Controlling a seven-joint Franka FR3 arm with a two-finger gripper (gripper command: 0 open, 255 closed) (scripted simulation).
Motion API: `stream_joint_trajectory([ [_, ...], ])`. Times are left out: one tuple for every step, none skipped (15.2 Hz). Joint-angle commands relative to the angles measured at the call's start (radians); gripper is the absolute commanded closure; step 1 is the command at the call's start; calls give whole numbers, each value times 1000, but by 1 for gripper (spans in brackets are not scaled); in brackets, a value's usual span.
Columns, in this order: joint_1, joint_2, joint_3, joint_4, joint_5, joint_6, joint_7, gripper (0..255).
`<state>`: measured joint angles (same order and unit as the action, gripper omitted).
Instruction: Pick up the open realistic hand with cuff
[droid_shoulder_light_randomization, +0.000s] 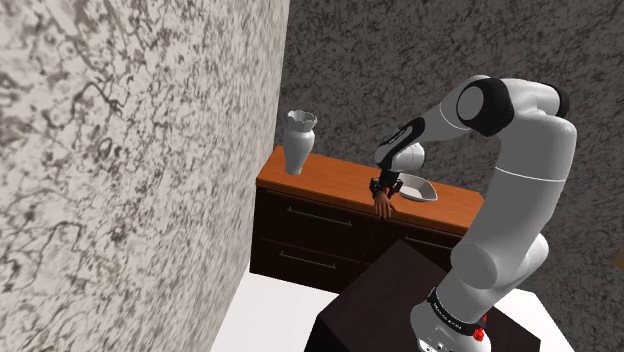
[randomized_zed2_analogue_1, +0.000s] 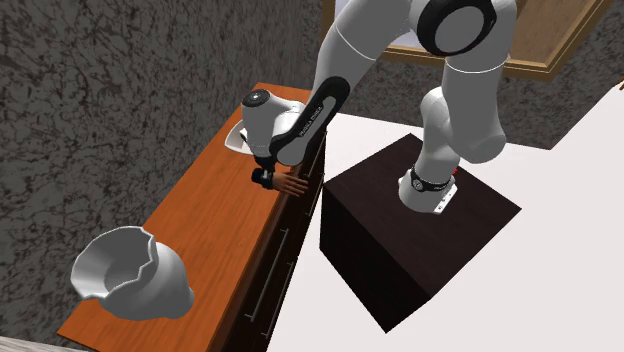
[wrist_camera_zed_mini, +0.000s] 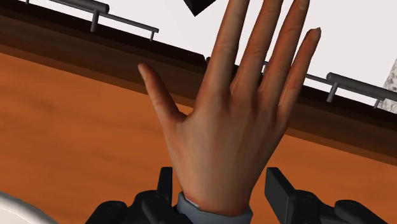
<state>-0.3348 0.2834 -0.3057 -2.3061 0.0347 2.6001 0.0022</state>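
The model hand (wrist_camera_zed_mini: 222, 146) is seen lying flat on the orange-brown table (wrist_camera_zed_mini: 76, 159), at the table's front edge. Its fingertips are carried out past that edge, above the drawer handles (wrist_camera_zed_mini: 121, 22). The gripper (wrist_camera_zed_mini: 221, 181) is set low over the grey cuff (wrist_camera_zed_mini: 213, 210). Its jaws are held apart on either side of the wrist, and a slim gap is visible on at least one side, so nothing is judged to be clasped yet.

Three faults may be expected from here:

- **Slipping:** the wrist is rounded and tapered, so the hand could be squeezed out if the jaws are closed unevenly.
- **Falling:** because the hand overhangs the table's front edge, a small push on closing could tip it off.
- **Drooping:** with most of its length lying beyond the grasp, the hand may swing downward once lifted.

A white bowl (droid_shoulder_light_randomization: 418, 188) stands farther back on the table and could be knocked by a careless retreat.
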Motion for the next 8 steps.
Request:
stream_joint_trajectory([
  [5, -22, -6, 1, -11, -23, 7, 255],
  [7, -34, -8, 1, -16, -35, 10, 255],
  [9, -46, -11, 2, -22, -47, 14, 255],
  [11, -58, -14, 3, -28, -59, 17, 255],
  [13, -69, -16, 4, -33, -72, 20, 255],
  [14, -81, -18, 6, -38, -84, 23, 255],
  [16, -92, -20, 8, -44, -97, 26, 255],
  [17, -103, -22, 10, -49, -109, 29, 255],
])
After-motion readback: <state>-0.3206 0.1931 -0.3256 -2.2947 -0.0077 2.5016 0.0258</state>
